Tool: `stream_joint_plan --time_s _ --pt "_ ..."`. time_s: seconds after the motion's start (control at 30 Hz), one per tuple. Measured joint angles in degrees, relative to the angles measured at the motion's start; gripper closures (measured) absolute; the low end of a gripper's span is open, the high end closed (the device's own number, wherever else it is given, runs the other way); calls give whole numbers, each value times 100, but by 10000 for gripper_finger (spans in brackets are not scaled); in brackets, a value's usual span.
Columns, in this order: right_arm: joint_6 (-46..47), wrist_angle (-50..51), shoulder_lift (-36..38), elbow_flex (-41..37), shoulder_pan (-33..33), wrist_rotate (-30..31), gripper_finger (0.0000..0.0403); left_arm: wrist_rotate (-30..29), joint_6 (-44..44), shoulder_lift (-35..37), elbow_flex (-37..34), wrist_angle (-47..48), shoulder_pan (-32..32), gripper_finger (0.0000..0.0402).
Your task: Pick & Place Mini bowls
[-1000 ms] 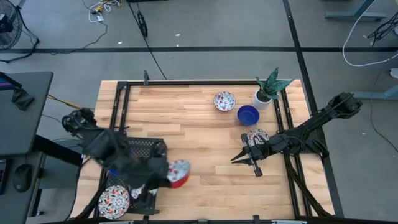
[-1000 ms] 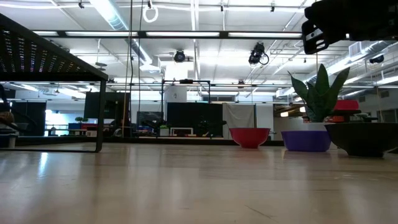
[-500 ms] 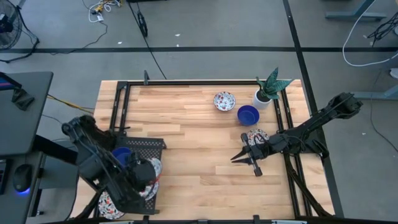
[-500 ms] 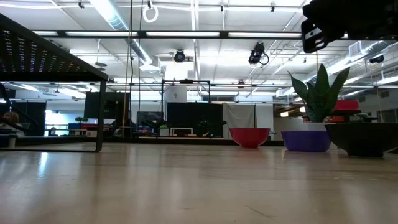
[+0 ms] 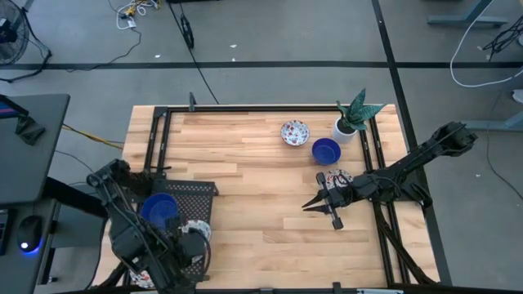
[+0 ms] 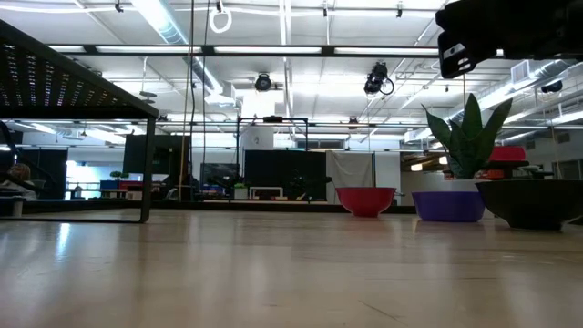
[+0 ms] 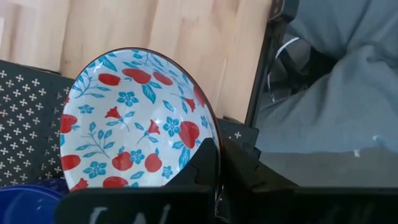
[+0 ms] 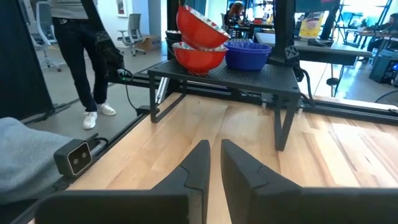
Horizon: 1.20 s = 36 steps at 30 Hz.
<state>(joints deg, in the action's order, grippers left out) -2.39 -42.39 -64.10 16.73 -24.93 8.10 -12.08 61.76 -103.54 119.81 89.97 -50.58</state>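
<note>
Over the black mesh rack (image 5: 189,193) at the table's near-left corner, the left gripper (image 7: 216,163) pinches the rim of a floral bowl (image 7: 134,121), tilted on edge, likely to slot it in beside the blue bowl (image 5: 159,208) already there. On the far-right side of the table (image 5: 245,163), another floral bowl (image 5: 295,131) and a blue one (image 5: 325,150) wait beside the plant pot (image 5: 344,127). The right gripper (image 5: 311,205) hovers mid-table, fingers nearly together, holding nothing, seemingly waiting.
</note>
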Motion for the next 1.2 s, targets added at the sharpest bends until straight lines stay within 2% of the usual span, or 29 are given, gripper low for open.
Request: stream_joint_plan --time_s 0.2,0.67,0.8,1.2 --pt "2 -5 -2 0 0 0 363 -300 64 -41 -28 2 -164 391" --pt "20 -58 0 0 0 2 363 -432 -238 -421 -31 2 -491 391" --pt "40 -81 -2 0 0 2 363 -651 -259 -421 -31 4 -537 391" --pt "39 -92 0 0 0 2 363 -827 -947 -421 -33 6 -594 391"
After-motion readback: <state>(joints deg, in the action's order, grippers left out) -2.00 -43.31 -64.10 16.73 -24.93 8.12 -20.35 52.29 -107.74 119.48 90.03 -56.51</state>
